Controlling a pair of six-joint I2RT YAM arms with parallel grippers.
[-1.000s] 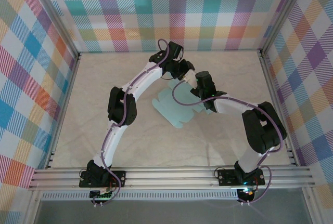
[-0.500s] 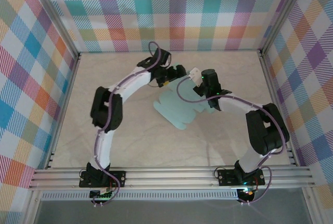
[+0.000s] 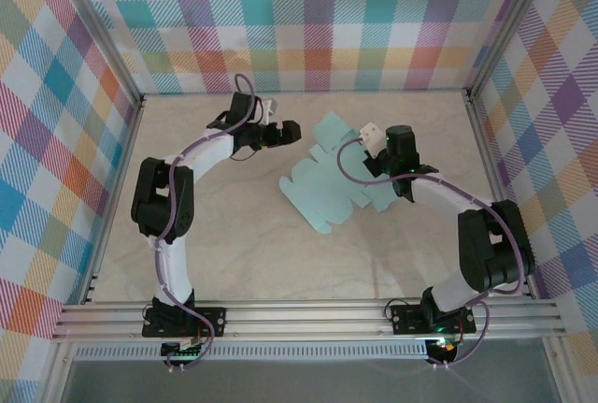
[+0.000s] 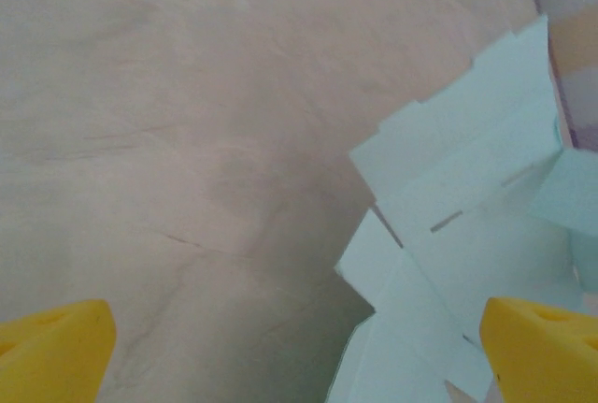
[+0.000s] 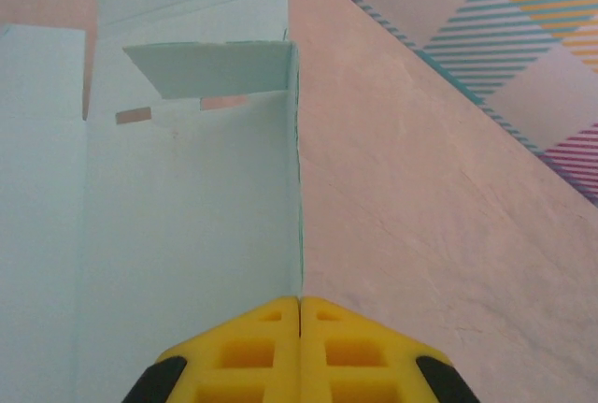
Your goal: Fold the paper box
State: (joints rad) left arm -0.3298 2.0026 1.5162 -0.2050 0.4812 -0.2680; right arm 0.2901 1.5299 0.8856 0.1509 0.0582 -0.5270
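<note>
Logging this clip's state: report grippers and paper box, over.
Left gripper open, clear of paper box. Right gripper shut, tips at the box's edge; grip unclear. Box mostly flat on table, not yet folded. Nothing in the way.

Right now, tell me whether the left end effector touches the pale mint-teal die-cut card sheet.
Apart. The top external view shows bare table between the open left end effector and the nearest flap of the pale mint-teal card sheet.
</note>
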